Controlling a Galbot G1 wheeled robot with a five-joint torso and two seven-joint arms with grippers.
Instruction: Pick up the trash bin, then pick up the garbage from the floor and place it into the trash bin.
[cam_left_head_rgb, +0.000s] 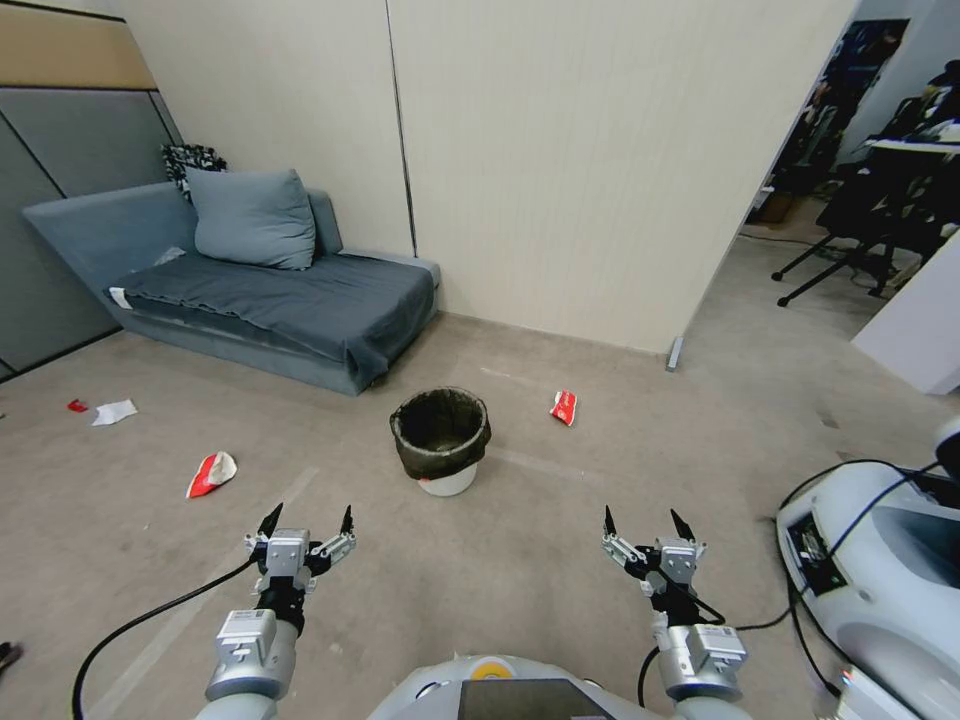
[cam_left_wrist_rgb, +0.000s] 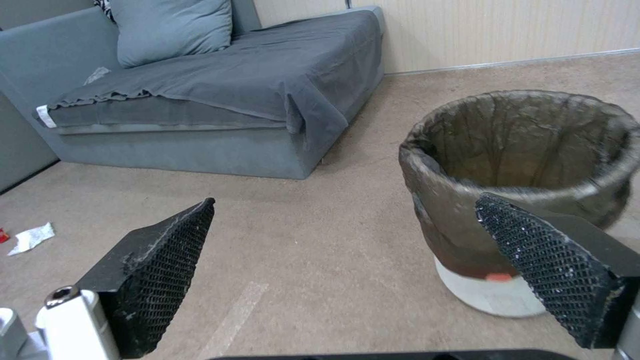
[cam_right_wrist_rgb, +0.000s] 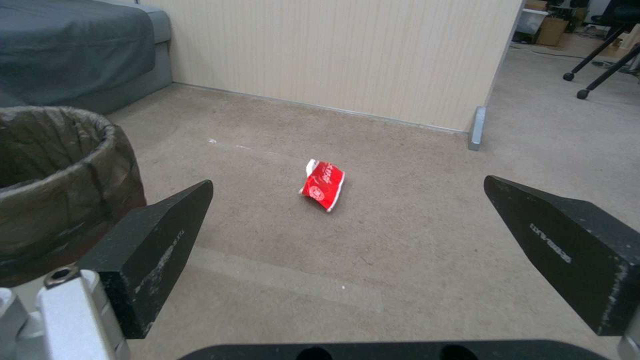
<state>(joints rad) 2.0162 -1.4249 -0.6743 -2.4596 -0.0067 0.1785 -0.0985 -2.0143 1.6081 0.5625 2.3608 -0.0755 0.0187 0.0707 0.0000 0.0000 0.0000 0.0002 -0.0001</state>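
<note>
Left claw (cam_left_head_rgb: 308, 520) and right claw (cam_left_head_rgb: 648, 525) both hover released, nothing held. Trash bin (cam_left_head_rgb: 441, 440) stands upright on the floor ahead, between them, beside the sofa (cam_left_head_rgb: 270, 290). Judgement: close one finger inside the lined rim, one outside, and lift straight so the liner stays seated.

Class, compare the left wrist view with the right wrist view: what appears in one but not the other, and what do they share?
Left wrist view alone: the pillow on the sofa, a white paper scrap on the floor, and the left tool, open, near the trash bin.

Right wrist view alone: a red-and-white wrapper lying on the floor, chair legs past the wall's end, and the right tool, open above bare floor.

Both: the trash bin with its dark liner, the grey sofa, the beige wall and the carpeted floor.
</note>
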